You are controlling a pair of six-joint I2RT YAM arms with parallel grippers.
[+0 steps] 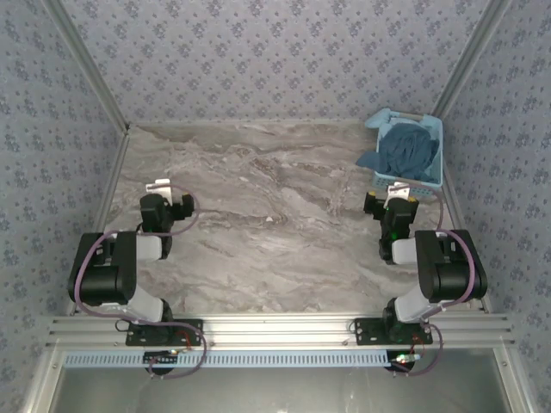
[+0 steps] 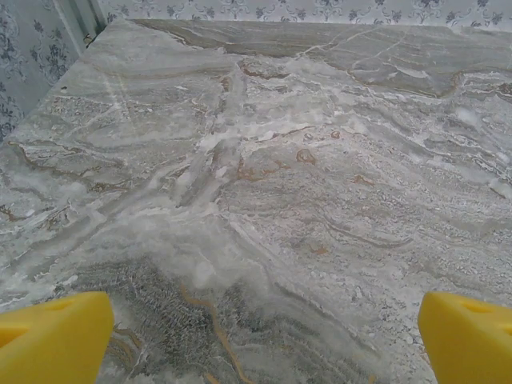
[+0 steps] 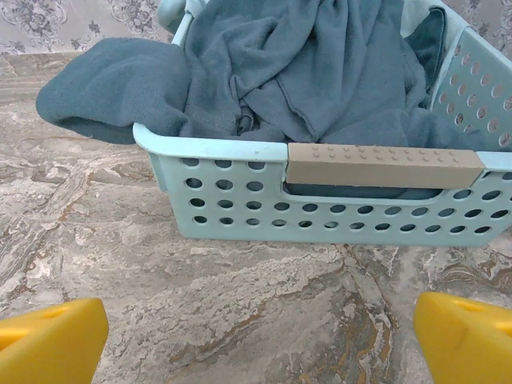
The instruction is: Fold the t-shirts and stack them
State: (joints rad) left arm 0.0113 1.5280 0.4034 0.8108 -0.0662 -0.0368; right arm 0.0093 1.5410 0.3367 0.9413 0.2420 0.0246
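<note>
Left end effector (image 2: 256, 342) and right end effector (image 3: 256, 344) gape open, empty.
We see t-shirts (image 3: 304, 72) heaped in basket (image 3: 208, 150); no folding started.

Grey marbled table (image 1: 275, 215), pale-blue plastic basket (image 1: 426, 179) at its far right corner

Pale-blue perforated plastic basket (image 3: 232, 200) at the far right corner of the marble-patterned table (image 1: 258, 215), tan grip (image 3: 384, 166) on its near rim, floral-papered walls (image 1: 258, 52).

Open table (image 1: 258, 215) to the left; basket (image 3: 240, 200) fronts right hand (image 3: 260, 340).
</note>
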